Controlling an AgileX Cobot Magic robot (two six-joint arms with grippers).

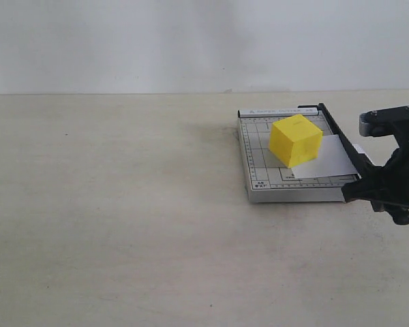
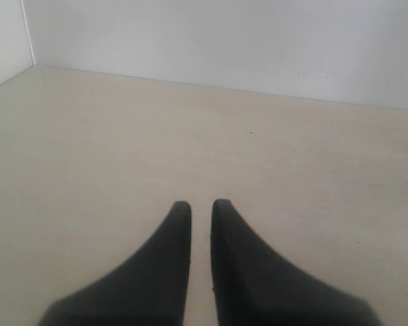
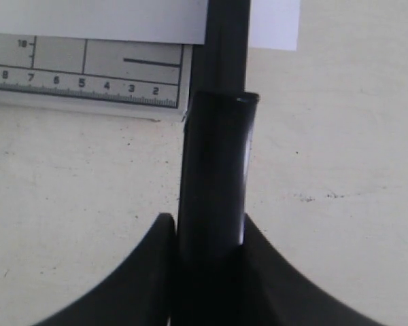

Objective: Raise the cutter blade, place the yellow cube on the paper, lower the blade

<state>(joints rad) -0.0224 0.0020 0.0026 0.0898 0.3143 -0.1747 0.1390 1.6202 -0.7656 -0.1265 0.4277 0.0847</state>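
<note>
The yellow cube (image 1: 296,140) rests on the white paper (image 1: 330,160), which lies on the grey gridded cutter base (image 1: 259,160). The black cutter blade (image 1: 334,126) lies low along the base's right edge, and a strip of paper sticks out past it. My right gripper (image 1: 358,189) is at the near end of the blade. In the right wrist view this gripper (image 3: 204,227) is shut on the thick black handle (image 3: 214,170), with the paper (image 3: 95,17) and the ruler edge of the base (image 3: 88,75) beyond. My left gripper (image 2: 201,204) is shut with nothing in it, over bare table.
The beige table (image 1: 123,204) stretches left and in front of the cutter. A pale wall (image 1: 191,41) stands behind it. The left arm does not show in the exterior view.
</note>
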